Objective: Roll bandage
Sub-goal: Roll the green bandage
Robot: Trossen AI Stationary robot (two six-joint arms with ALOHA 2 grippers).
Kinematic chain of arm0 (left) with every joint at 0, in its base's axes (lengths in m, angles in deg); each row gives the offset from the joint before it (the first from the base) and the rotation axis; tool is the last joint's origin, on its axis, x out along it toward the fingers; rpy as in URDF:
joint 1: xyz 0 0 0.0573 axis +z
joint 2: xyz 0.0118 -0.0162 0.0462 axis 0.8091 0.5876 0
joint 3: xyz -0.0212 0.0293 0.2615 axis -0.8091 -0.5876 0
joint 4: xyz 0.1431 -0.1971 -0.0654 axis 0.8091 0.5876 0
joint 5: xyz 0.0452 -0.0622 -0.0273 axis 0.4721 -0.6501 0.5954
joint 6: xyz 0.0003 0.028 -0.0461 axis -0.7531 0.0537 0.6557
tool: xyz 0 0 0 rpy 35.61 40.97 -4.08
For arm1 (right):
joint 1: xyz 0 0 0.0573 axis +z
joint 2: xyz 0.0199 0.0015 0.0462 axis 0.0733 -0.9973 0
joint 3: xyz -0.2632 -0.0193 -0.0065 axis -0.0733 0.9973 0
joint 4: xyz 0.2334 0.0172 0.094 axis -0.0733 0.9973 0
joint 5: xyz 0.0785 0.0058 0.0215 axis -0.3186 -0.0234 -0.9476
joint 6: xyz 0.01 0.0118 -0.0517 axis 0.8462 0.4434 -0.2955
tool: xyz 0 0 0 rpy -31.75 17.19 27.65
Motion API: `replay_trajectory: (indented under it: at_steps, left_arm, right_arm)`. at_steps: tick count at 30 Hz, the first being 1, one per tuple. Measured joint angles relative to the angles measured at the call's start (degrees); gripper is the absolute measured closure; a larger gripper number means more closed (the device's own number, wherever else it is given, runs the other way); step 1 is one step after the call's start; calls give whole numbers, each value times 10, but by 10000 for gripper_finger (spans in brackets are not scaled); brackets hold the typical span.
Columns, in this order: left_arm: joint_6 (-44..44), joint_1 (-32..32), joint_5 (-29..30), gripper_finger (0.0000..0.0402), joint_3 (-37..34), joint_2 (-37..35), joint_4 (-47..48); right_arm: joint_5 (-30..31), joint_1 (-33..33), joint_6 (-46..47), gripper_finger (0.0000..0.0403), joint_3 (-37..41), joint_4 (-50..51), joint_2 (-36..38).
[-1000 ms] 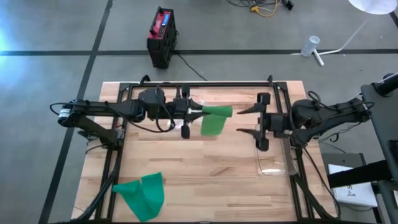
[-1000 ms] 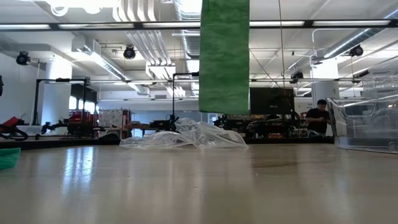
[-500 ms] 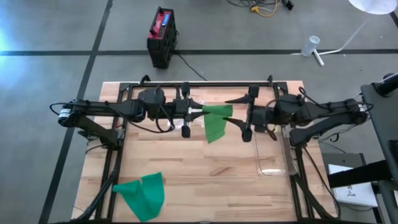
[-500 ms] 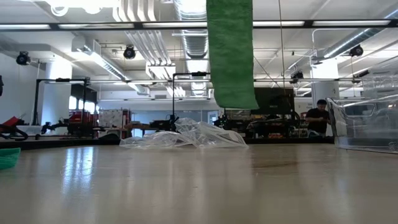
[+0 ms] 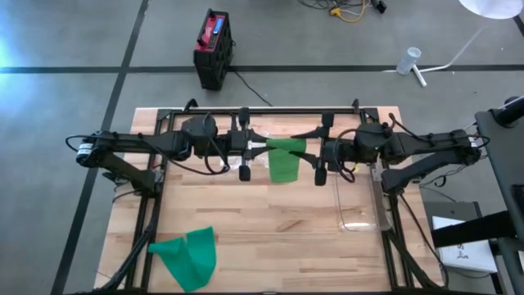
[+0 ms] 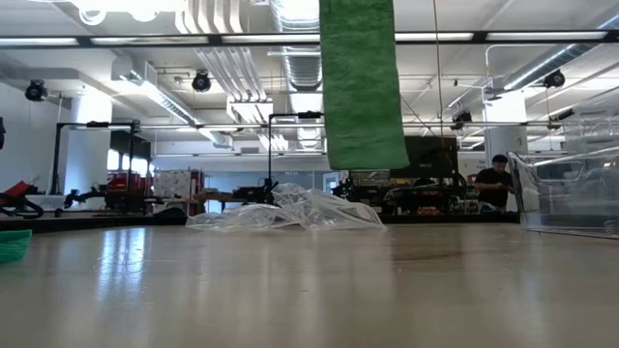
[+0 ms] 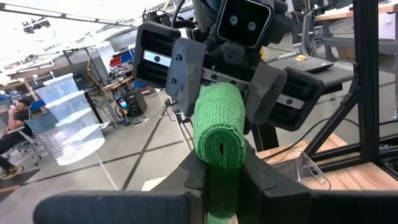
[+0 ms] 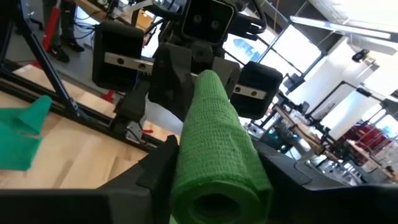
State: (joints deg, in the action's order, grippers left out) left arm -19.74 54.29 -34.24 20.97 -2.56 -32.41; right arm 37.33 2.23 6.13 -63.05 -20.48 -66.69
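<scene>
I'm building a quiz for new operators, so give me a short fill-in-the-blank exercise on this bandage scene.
1. The bandage roll held in the air between the two arms is ____ in colour.
2. The left tool is ____ on that roll.
3. A loose tail of bandage hangs ____ from the roll, clear of the table.
4. A second green bandage lies near the table's front-____ corner in the high view.

Missing words: green; shut; down; left
</scene>
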Motion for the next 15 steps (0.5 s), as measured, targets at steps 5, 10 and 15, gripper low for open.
replay_trajectory:
  at_steps: [5,10,15]
  left_arm:
    - [1,0,0,373,0,0,-8]
    - [0,0,0,347,0,0,-11]
    - [-9,0,0,298,0,-10,4]
  right_arm:
    - [0,0,14,269,0,4,0]
    - [0,0,19,323,0,7,3]
    - [0,0,9,375,-2,11,10]
